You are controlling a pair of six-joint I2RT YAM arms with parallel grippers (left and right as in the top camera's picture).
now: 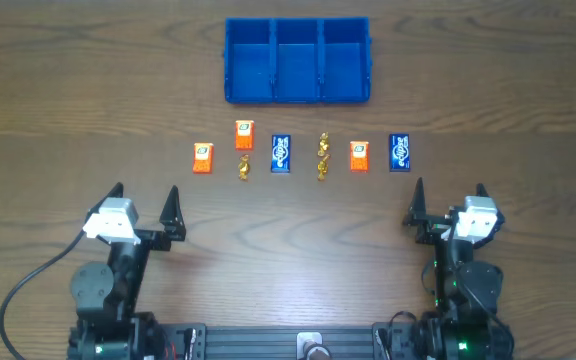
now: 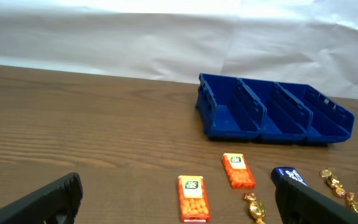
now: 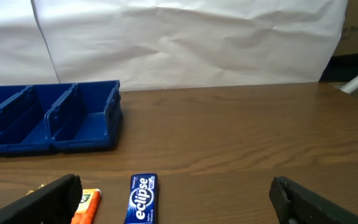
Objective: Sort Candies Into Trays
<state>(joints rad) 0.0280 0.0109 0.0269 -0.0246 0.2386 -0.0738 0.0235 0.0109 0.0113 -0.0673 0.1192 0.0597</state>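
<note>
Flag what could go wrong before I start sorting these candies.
A gold candy lies close beside an orange box; grabbing either could knock the other. Two more gold candies sit close together, so one pinch might catch both. The blue packs lie flat and may slip when pinched.

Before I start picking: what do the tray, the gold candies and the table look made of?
Tray: looks like moulded hard plastic, blue with a slight sheen and ribbed walls. Gold candies: shiny twisted wrappers, probably foil or metallised film. Table: brown wood grain, matte; solid wood or laminate, I cannot tell.
</note>
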